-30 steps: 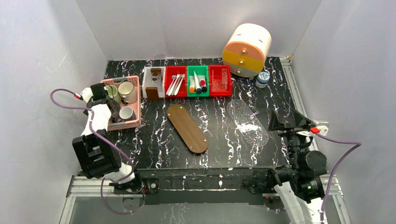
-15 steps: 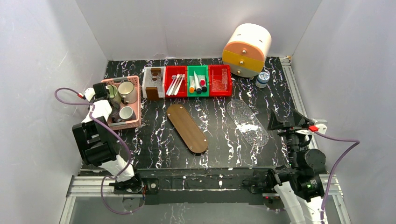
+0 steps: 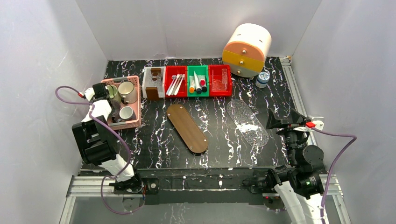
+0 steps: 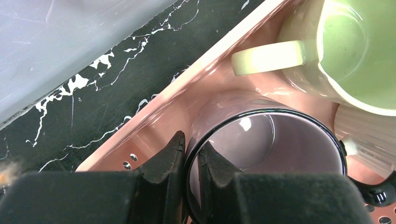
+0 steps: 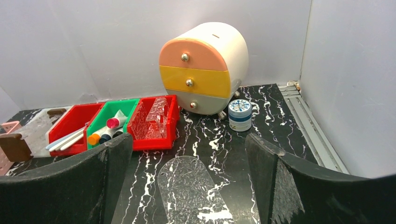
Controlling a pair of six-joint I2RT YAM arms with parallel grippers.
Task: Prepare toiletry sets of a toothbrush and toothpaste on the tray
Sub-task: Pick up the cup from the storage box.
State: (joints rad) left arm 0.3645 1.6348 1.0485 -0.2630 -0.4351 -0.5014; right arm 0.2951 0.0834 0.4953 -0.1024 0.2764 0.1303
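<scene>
Several slim white toothbrushes (image 3: 176, 84) lie in a red bin, and white tubes of toothpaste (image 3: 197, 84) with orange, dark and pink caps lie in the green bin beside it. The right wrist view shows the toothbrushes (image 5: 65, 139) and toothpaste (image 5: 109, 129) too. A brown oval tray (image 3: 187, 128) and a clear oval tray (image 3: 247, 122) lie mid-table with nothing on them. My left gripper (image 4: 190, 145) is shut on the rim of a mauve mug (image 4: 289, 149) in the pink basket (image 4: 187, 79), one finger inside and one outside. My right gripper (image 5: 187, 140) hangs open to the right of the clear tray (image 5: 191, 191).
The pink basket (image 3: 135, 122) at the left also holds a pale green mug (image 4: 355, 51) and white mugs. A round drawer cabinet (image 3: 246, 49) and a small jar (image 3: 263, 78) stand back right. A red bin with clear pieces (image 3: 219, 80) and a white-brown holder (image 3: 154, 83) flank the bins.
The left gripper has closed onto the mug's rim in the basket, and its arm shifted slightly. The right arm edged a little to the left and stays open.
</scene>
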